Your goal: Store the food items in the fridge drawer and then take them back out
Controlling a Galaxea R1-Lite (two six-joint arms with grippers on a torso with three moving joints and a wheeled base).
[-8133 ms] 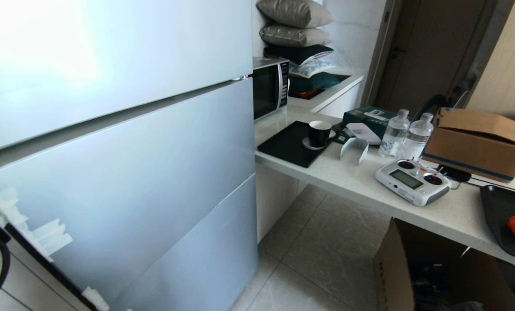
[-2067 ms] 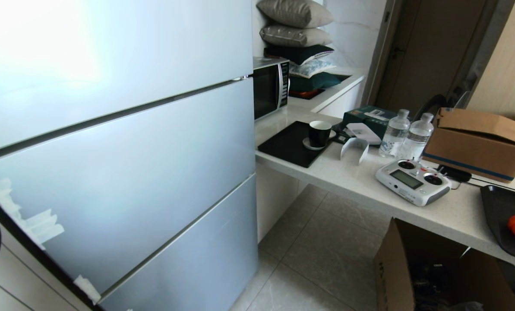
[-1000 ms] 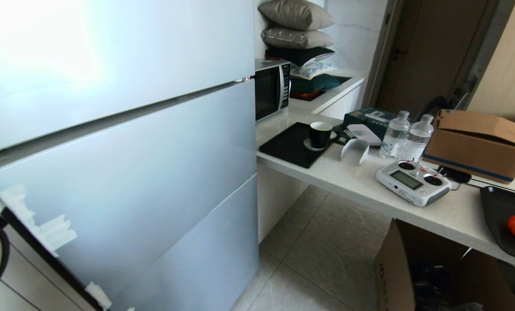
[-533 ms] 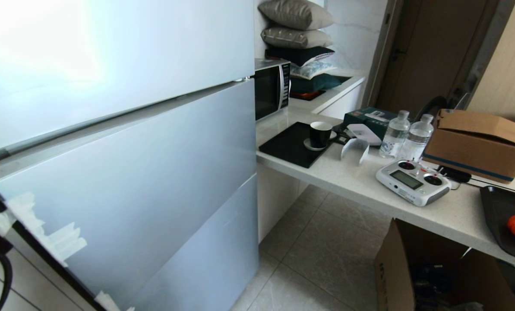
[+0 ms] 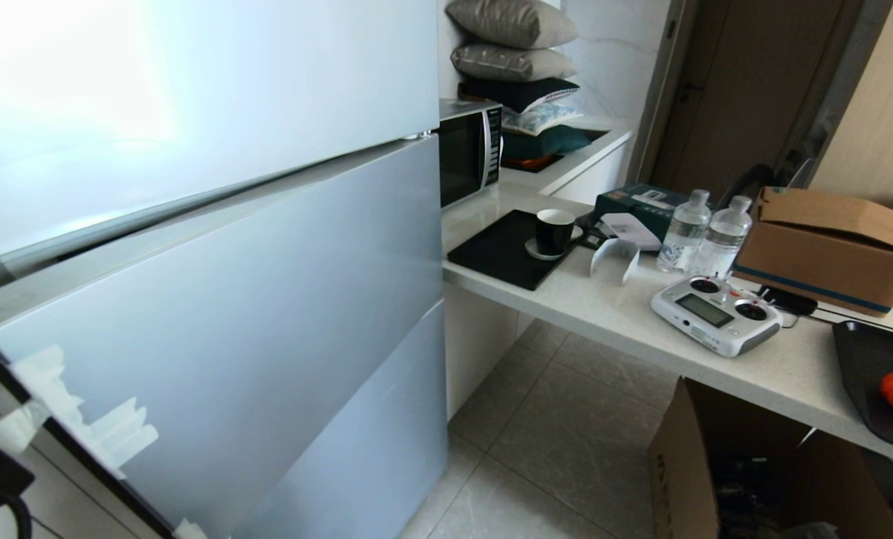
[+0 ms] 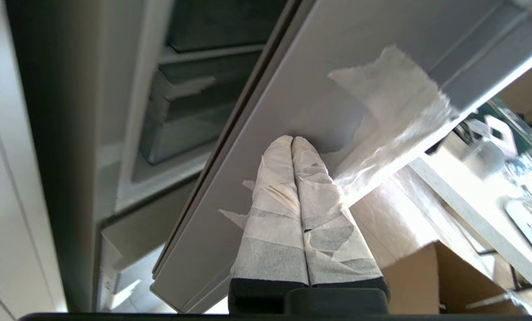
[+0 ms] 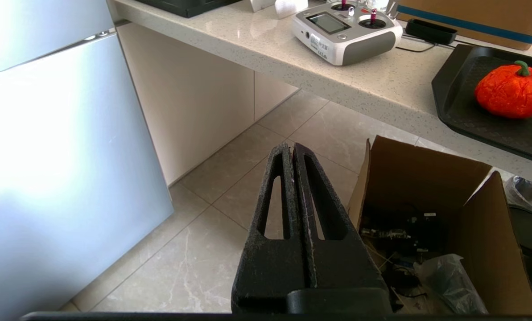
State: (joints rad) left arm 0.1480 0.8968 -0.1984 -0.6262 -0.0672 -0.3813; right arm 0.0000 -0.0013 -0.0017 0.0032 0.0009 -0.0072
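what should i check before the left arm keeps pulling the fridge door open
1. Pale blue middle fridge door swung ajar: ok, a gap shows along its top and left edge.
2. Left gripper, tape-wrapped fingers pressed together, tips against the door's edge by the torn white tape: ok.
3. Clear plastic fridge drawer reachable: cannot tell; only dim shelves and bins show through the gap.
4. Right gripper shut, empty, over the floor tiles: ok.
5. Orange-red round fruit with green stem on the black tray on the counter: ok, not yet picked up.
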